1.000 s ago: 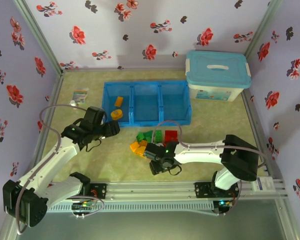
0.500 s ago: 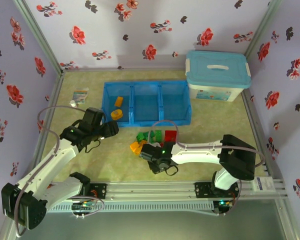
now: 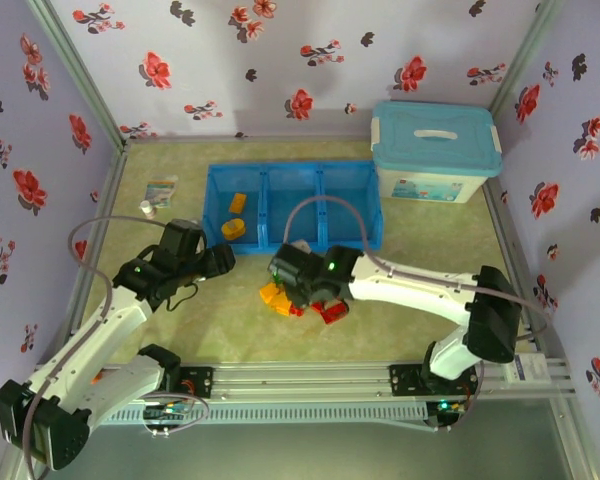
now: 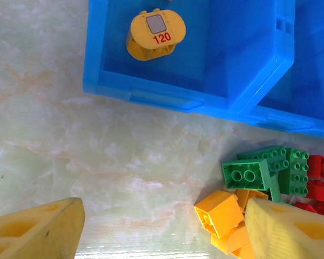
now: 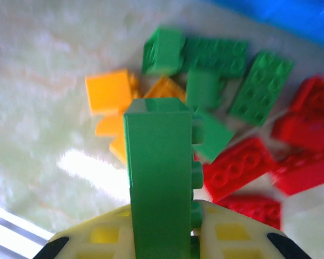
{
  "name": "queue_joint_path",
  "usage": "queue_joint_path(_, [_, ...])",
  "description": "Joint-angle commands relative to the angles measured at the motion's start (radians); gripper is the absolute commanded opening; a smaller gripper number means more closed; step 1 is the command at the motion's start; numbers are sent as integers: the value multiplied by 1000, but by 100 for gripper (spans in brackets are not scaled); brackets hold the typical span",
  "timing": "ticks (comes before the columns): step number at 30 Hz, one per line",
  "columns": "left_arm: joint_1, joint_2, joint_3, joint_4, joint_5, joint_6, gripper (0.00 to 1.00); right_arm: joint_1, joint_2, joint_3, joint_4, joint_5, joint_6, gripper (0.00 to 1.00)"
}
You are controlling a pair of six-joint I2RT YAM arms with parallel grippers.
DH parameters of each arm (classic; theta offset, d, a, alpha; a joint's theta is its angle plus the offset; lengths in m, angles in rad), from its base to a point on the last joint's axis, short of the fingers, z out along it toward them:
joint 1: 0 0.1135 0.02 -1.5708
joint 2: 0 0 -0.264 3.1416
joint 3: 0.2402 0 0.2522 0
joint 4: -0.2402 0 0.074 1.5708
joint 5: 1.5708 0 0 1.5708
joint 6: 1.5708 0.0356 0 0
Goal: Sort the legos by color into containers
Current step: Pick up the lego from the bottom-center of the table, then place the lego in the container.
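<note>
Right end effector [image 5: 163,233] clenched on a green lego [image 5: 159,172], gripped at its lower part. The brick stands upright and well proud of the fingers. In the overhead view it sits over the loose pile, just in front of the blue tray [image 4: 167,100].

Pile below on the worktop [image 4: 70,145]: green bricks [image 5: 259,86], red bricks [image 5: 237,167] and orange bricks [image 5: 110,91], touching or overlapping.

Tray contents: left compartment holds a rounded yellow piece marked 120 [image 4: 154,35] and another yellow brick [image 3: 238,203]. Middle and right compartments look bare.

Left end effector [image 4: 162,237] released, nothing between its fingers, just left of the pile near the tray's left front corner.

Risks, as judged:
- Short hold on a tall brick; it may pivot or slip out in transit.
- Carried low, the brick could catch the tray's front wall.
- Dropped too far left, green lands with yellow; a mis-sort.
- Right arm's cable [image 3: 325,203] loops above the tray and could snag.
- Both end effectors work near the same pile; contact is possible.
</note>
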Motion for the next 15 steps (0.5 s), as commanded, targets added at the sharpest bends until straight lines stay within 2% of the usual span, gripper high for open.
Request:
queue_joint_path(1, [-15,-20,-8,-26,-19,-1,78,-93,62,135,-63,36,-138,22])
queue_joint_path(7, [-39,-38,-32,-16,-18,-32,78,-245,303,423,-141,18,-208,23])
queue_joint_path(15, [-56,-43,-52,-13,-19,-43,78,-340,589,746,-240,44,-225,23])
